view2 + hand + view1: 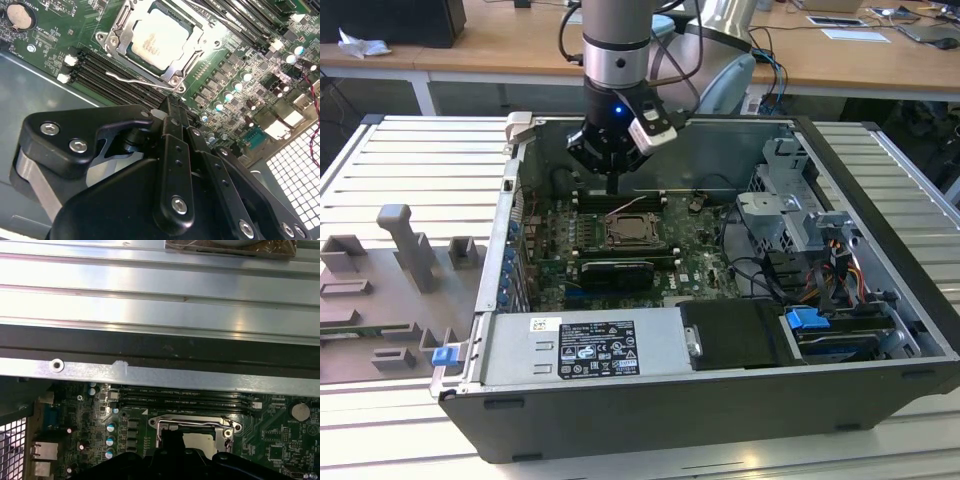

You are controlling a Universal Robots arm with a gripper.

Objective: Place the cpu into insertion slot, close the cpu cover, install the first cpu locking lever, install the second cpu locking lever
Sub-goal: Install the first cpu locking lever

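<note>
One cpu (159, 37) beneath one cpu cover (199, 49)

- Open black computer case (720, 420) lies on its side on slatted metal table (410, 160).
- Power supply (585, 345) with label along near wall.
- Black graphics card (612, 272) on the green board.
- Long black memory slots (115, 82), empty.
- Coin battery (21, 17) on board.
- Drive cage (790, 190), exterior view's right.
- Grey fixture plate (390, 290) beside case, exterior view's left.
- Wooden desks (860, 55) behind.
</note>
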